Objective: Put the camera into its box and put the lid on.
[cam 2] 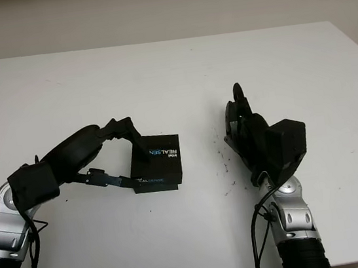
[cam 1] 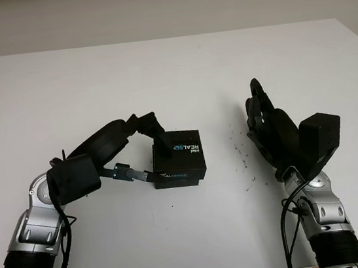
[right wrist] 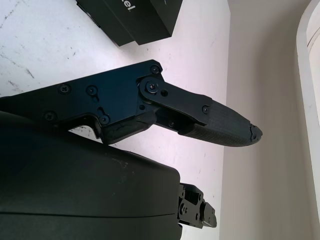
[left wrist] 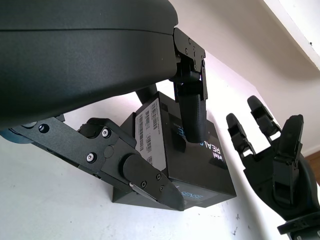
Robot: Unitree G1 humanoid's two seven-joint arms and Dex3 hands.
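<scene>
Black rectangular cardboard box (cam 1: 178, 158) sits mid-counter (cam 1: 171, 75), gripped by the left hand (cam 1: 147, 145); the right hand (cam 1: 266, 122) hovers open to its right.

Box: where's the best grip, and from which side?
Across its two opposite side walls, coming from above or from the robot's left. The box lies flat and squat on the table, lid askew. The left hand already straddles it, one finger on top. The right hand is open, apart.
</scene>
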